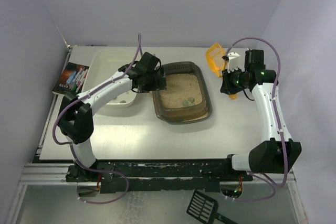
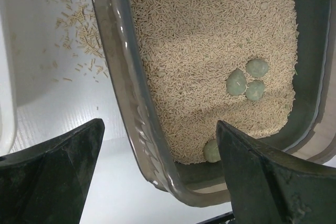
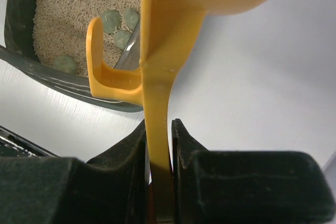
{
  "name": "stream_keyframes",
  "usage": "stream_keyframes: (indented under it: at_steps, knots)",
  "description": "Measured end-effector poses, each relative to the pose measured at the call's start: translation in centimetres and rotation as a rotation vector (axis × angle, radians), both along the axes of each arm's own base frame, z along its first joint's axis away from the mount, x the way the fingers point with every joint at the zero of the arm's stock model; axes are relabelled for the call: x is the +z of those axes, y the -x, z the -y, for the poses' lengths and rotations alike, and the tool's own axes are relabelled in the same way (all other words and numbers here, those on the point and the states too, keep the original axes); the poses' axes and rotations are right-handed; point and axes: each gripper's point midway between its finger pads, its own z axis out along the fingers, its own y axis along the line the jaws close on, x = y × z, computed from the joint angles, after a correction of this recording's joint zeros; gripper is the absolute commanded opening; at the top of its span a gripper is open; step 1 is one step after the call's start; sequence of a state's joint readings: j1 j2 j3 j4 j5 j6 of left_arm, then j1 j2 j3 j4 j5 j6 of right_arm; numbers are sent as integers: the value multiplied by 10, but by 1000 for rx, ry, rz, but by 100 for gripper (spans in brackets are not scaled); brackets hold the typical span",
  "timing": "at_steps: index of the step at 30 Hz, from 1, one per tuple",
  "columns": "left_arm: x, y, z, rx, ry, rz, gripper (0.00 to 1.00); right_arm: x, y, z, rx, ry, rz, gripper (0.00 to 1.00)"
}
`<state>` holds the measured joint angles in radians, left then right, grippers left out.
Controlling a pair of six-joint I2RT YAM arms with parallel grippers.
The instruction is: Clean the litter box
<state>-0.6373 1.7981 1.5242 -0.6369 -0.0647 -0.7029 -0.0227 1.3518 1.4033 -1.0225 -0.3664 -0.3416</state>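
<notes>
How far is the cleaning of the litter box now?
Done: the right end effector grips the yellow scoop by its handle. In hand: the left end effector, open, straddles the litter box rim. Left: four grey-green lumps lie unscooped inside it.

Left wrist view: the dark brown translucent rectangular plastic litter box [image 2: 126, 98] runs off the top and right edges; one grey-green lump [image 2: 211, 151] lies partly behind a finger [image 2: 273, 182] of the left pincer [image 2: 159, 125]. Right wrist view: the top edge cuts the bowl of the yellow plastic scoop [image 3: 157, 77]. Top view: the bottom edge cuts the black slotted plastic scoop [image 1: 202, 206]; print on the dark flat packet [image 1: 71, 77] is illegible.
</notes>
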Motion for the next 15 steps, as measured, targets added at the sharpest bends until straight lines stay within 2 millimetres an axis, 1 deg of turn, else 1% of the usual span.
stream_keyframes:
  at_steps: [2,3,5,7,9,12,15]
  knots:
    - [0,4,5,7,-5,4,99,-7,2,2,-11,-28,-8,0]
    - [0,5,6,11,-6,6,99,-12,3,1,-8,-45,-19,0]
    - [-2,6,8,19,-8,7,99,-24,3,6,-30,-70,-41,0]
    - [-6,8,8,21,-13,1,99,-34,4,13,-64,-99,-59,0]
    - [-12,8,9,22,-21,-9,99,-39,4,25,-112,-124,-68,0]
    - [-31,9,11,21,-52,-36,95,-39,2,37,-160,-158,-56,0]
    - [-52,12,14,13,-92,-68,89,-35,-1,41,-171,-179,-32,0]
